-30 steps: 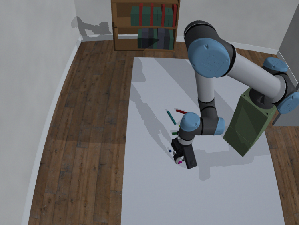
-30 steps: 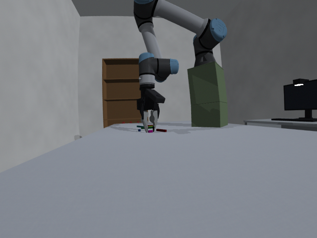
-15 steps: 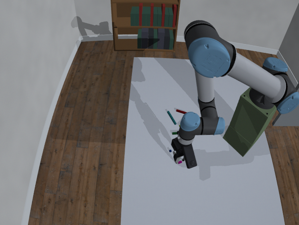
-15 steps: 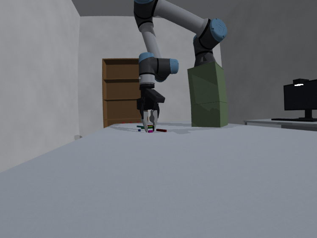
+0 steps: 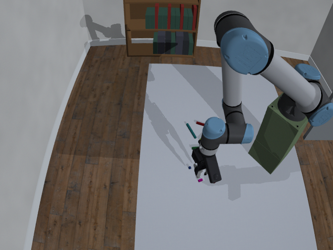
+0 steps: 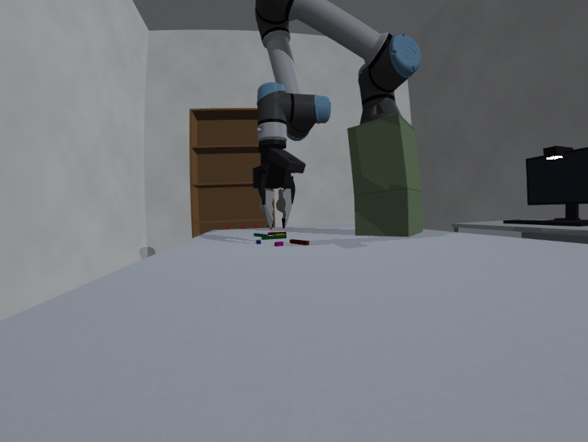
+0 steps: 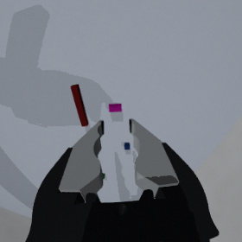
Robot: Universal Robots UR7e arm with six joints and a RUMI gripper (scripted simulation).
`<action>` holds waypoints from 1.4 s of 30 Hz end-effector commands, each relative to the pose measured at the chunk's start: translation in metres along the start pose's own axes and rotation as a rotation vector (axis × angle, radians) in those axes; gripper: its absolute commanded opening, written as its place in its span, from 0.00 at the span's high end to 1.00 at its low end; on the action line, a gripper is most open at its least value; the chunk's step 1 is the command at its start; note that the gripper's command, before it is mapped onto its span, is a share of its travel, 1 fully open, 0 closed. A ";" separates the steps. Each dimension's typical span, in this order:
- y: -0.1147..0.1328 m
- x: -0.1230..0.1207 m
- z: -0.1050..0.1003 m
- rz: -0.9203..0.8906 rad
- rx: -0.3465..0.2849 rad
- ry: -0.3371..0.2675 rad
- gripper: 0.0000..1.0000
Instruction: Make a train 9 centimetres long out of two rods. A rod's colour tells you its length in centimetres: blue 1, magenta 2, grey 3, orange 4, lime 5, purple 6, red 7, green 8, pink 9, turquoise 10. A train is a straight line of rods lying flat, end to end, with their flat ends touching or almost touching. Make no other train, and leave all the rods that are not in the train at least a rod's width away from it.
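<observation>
We hover our two-jaw gripper (image 7: 116, 125) slightly parted, holding nothing, short magenta block rod (image 7: 115, 108) just beyond the fingertips, freed for the train.

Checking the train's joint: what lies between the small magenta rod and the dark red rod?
Nothing but grey table shows there in the wrist view; the magenta rod and dark red rod lie apart.

On the pale grey table (image 5: 172, 215) at frame centre lie a magenta rod (image 5: 200, 180), a blue rod (image 5: 189, 167), a turquoise rod (image 5: 191, 130) and a dark red rod (image 7: 79, 105). The pedestal (image 5: 274, 139) at right is olive green; the bookshelf (image 5: 126, 32) at top is brown.
</observation>
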State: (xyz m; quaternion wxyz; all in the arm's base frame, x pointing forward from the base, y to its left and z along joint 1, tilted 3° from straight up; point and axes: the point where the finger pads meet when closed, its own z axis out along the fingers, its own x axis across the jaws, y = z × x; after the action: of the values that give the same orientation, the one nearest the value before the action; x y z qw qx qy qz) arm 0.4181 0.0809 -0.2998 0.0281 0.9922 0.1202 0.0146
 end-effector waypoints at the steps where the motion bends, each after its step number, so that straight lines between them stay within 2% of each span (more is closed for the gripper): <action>1: -0.002 -0.001 -0.021 -0.001 0.002 -0.004 0.79; 8: -0.001 -0.001 -0.044 -0.001 0.002 -0.004 0.79; 15: -0.001 -0.001 -0.049 0.000 0.002 -0.004 0.79; 16: -0.001 -0.001 -0.049 0.000 0.002 -0.004 0.00; 42: 0.000 0.000 -0.048 0.002 0.002 -0.003 0.00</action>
State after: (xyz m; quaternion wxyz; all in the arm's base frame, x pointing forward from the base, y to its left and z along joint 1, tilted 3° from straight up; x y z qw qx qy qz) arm 0.4161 0.0831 -0.2523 0.0276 0.9923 0.1199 0.0127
